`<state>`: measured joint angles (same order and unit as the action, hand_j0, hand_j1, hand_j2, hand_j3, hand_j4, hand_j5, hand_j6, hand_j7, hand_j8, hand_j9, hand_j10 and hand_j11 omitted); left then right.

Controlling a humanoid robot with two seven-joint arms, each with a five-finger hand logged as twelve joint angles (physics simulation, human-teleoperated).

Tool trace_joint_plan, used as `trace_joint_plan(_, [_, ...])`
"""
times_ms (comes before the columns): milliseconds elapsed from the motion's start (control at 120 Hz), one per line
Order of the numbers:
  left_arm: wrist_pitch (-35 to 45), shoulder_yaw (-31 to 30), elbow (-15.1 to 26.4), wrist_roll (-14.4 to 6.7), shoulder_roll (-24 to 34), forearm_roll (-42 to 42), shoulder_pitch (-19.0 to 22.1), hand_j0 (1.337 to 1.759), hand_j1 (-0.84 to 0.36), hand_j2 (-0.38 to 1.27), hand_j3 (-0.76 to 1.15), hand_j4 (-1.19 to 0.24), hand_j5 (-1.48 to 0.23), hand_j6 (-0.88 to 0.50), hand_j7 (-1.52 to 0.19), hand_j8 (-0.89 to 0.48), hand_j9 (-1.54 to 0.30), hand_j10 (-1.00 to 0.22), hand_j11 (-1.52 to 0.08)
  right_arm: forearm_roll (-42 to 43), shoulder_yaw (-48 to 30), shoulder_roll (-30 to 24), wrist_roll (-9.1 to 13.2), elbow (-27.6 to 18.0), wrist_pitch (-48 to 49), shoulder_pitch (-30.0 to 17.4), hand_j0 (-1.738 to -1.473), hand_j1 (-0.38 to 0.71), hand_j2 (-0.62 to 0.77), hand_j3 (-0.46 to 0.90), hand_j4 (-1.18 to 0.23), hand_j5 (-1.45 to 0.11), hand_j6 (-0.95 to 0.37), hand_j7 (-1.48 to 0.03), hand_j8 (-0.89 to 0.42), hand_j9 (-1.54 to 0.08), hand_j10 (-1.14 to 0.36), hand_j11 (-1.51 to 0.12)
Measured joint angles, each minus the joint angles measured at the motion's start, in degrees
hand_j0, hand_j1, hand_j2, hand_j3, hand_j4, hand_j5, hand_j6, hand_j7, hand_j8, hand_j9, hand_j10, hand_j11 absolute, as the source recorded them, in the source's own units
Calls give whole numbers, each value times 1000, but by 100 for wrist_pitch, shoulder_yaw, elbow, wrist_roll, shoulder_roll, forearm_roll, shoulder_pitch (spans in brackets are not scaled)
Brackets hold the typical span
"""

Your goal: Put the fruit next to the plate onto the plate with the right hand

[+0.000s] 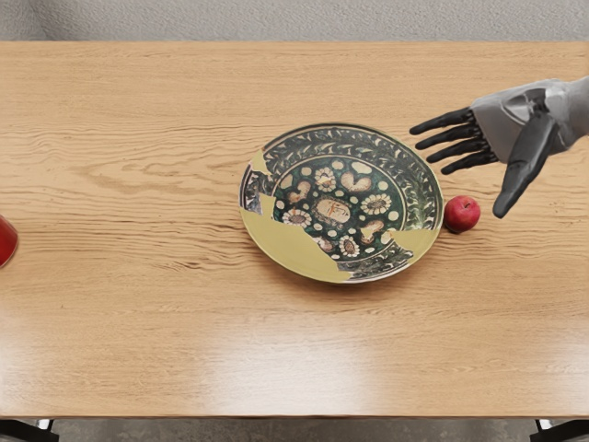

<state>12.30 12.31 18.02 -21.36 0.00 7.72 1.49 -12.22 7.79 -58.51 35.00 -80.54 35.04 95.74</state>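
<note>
I log the right hand (497,136) hovering over the bench (138,138), fingers spread, thumb down, gripping nothing. The red fruit (462,213) lies on the bench just beside the right rim of the patterned plate (304,253), below the hand. A red object (5,241) is cut off at the left edge.

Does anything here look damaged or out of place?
The patterned plate looks odd: a plain yellow, jagged-edged patch covers its lower-left part, like a chip or texture fault. The red fruit beside it looks fine.
</note>
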Motion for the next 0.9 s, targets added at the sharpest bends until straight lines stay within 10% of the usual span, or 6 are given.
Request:
trace_joint_plan(200, [0, 0, 0, 0, 0, 0, 0, 1658, 339, 2, 0, -8, -11, -8, -11, -8, -11, -8, -11, 831, -106, 146, 0, 674, -282, -281, -1658, -325, -5, 0, -21, -26, -22, -26, -21, -26, -21, -26])
trace_joint_plan(500, [0, 1, 0, 0, 0, 0, 0, 1658, 339, 2, 0, -8, -11, -8, -11, -8, -11, -8, -11, 5237, -314, 1057, 0, 168, -4678, -2121, -1658, -295, -9, 0, -49, -60, -50, -59, -49, -60, -49, -59])
trace_joint_plan(900, [0, 0, 0, 0, 0, -1, 0, 1658, 339, 2, 0, -8, -11, -8, -11, -8, -11, -8, -11, 5968, -322, 1859, 0, -550, -6083, -2788, -1658, -212, -21, 0, -119, -151, -121, -150, -120, -151, -119, -151])
